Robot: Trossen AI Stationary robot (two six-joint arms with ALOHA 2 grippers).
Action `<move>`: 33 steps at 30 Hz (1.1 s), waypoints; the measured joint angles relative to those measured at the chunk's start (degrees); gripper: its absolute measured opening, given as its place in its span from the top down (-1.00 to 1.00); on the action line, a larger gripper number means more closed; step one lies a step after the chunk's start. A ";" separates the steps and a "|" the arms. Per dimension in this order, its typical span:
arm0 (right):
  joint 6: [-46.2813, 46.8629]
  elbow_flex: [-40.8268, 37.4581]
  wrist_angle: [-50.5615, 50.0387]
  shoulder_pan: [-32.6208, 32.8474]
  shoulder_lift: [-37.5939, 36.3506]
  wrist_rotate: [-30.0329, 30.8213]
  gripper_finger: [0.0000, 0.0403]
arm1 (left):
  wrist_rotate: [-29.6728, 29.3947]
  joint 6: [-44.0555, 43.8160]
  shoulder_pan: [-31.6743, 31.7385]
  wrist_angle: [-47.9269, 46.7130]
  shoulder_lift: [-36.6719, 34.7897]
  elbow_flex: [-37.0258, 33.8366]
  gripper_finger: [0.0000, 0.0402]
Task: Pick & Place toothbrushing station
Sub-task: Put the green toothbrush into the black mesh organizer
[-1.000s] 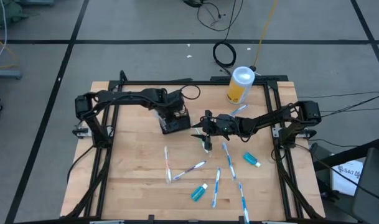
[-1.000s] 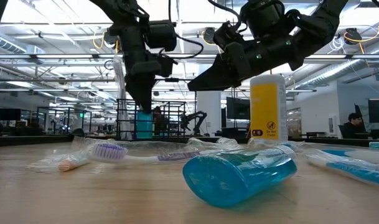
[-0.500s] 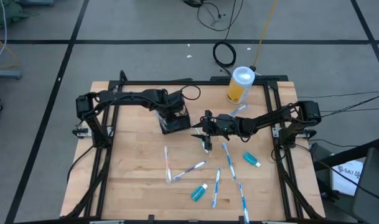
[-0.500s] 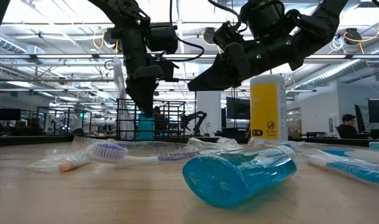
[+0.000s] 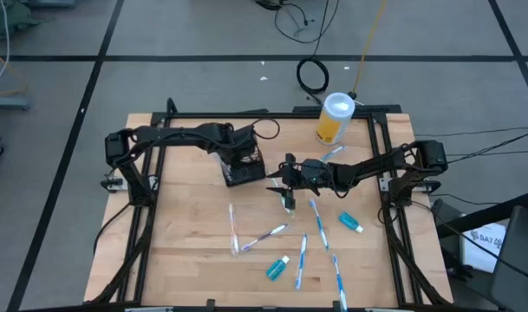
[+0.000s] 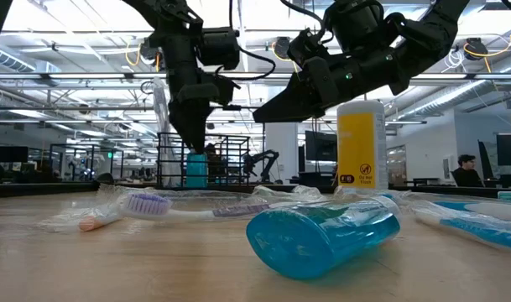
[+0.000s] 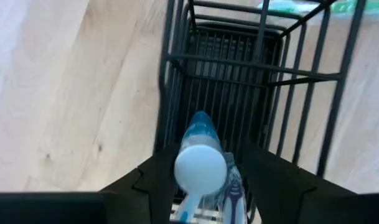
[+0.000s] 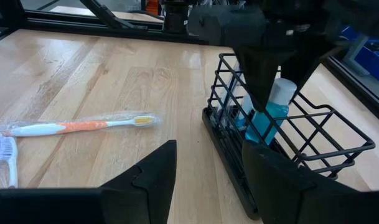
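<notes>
The black wire caddy [image 5: 243, 169] stands on the wooden table left of centre. A teal toothpaste tube [image 8: 268, 118] with a white cap [image 7: 200, 171] stands tilted in it, its lower end inside the caddy [image 7: 239, 68], next to a blue-and-white toothbrush [image 7: 230, 194]. My left gripper [image 7: 209, 180] points down over the caddy, open, one finger on either side of the cap with a gap showing. My right gripper [image 5: 285, 186] hovers level at the table's centre, open, with nothing between its fingers [image 8: 208, 186].
A yellow canister [image 5: 335, 119] stands at the far right. Loose toothbrushes [image 5: 264, 236] [image 5: 320, 224] and teal tubes [image 5: 277, 267] [image 5: 351, 223] lie on the table's near half. A wrapped orange toothbrush [image 8: 77, 126] lies beside the caddy.
My left gripper has opened over the caddy and stayed in place. The teal tube stands in the caddy as before.
</notes>
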 joint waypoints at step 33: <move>11.87 -0.02 -3.45 0.02 -0.01 0.08 0.11 | -10.42 1.62 -8.75 -9.51 -24.28 3.34 0.12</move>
